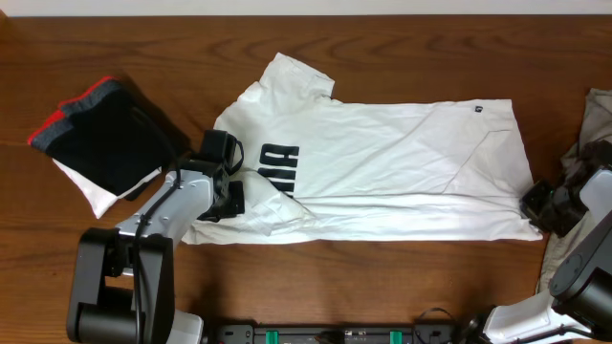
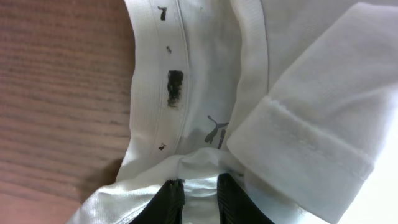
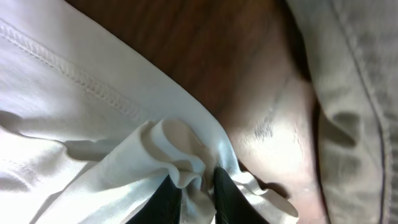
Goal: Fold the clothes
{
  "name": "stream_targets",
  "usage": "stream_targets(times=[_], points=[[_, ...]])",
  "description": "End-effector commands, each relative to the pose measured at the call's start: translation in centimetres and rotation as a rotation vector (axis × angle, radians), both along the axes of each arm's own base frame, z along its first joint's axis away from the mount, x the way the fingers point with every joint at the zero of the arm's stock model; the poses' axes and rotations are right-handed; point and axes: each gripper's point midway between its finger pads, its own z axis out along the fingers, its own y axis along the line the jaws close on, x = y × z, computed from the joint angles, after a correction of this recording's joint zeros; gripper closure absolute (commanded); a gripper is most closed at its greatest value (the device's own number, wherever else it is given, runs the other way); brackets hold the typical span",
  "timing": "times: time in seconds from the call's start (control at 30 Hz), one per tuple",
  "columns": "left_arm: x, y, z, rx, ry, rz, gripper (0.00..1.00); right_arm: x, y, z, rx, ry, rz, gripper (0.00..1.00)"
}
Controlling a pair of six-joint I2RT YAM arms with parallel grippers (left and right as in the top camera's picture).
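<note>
The clothes, a white T-shirt (image 1: 382, 162), lie across the middle of the wooden table, doubled lengthwise, collar end to the left. Black lettering (image 1: 277, 167) shows near the left end and a small dark tag (image 1: 478, 108) near the hem. My left gripper (image 1: 232, 199) is at the collar end, part open over a fold of the white cloth (image 2: 200, 190), just below the neckband (image 2: 155, 93) with its printed label. My right gripper (image 1: 533, 205) sits at the lower right hem corner. Bunched hem fabric (image 3: 180, 149) lies between its part-open fingers (image 3: 198, 186).
A folded pile of dark garments with red trim (image 1: 100, 134) lies at the left, on top of a white piece (image 1: 96, 196). A grey-beige garment (image 1: 598, 124) lies at the right edge, close to my right gripper (image 3: 354, 93). Bare wood (image 1: 382, 38) runs behind the shirt.
</note>
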Motion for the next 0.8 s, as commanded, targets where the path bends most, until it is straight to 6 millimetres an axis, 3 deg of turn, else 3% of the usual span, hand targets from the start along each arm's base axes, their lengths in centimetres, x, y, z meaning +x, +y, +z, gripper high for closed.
stream_targets(times=[0.0,0.1,0.23,0.4,0.47,0.57,0.67,0.77], points=[[-3.5,0.4,-2.1,0.007,0.133,-0.006,0.78,-3.6,0.8,-2.2,0.022,0.144,-0.026,0.85],[-2.4,0.2,-1.4,0.002,0.094,-0.006,0.78,-3.3,0.7,-1.8,0.019,0.125,-0.027,0.85],[0.0,-0.1,1.1,-0.015,-0.012,-0.007,0.79,-2.3,0.2,0.2,-0.016,0.059,-0.030,0.83],[2.7,-0.6,6.4,-0.047,-0.210,-0.009,0.77,-0.2,-0.7,5.1,-0.089,-0.103,-0.053,0.75],[3.6,-0.7,8.4,-0.060,-0.295,-0.010,0.61,0.8,-1.1,7.3,-0.123,-0.182,-0.052,0.68],[4.6,-0.9,11.1,-0.078,-0.413,-0.010,0.51,2.3,-1.7,10.9,-0.185,-0.313,-0.050,0.51],[6.2,-1.2,13.5,-0.097,-0.533,-0.011,0.51,4.5,-1.2,13.6,-0.189,-0.466,-0.018,0.52],[7.9,-1.4,14.7,-0.111,-0.616,-0.012,0.51,6.4,0.1,14.8,-0.151,-0.568,0.060,0.57]])
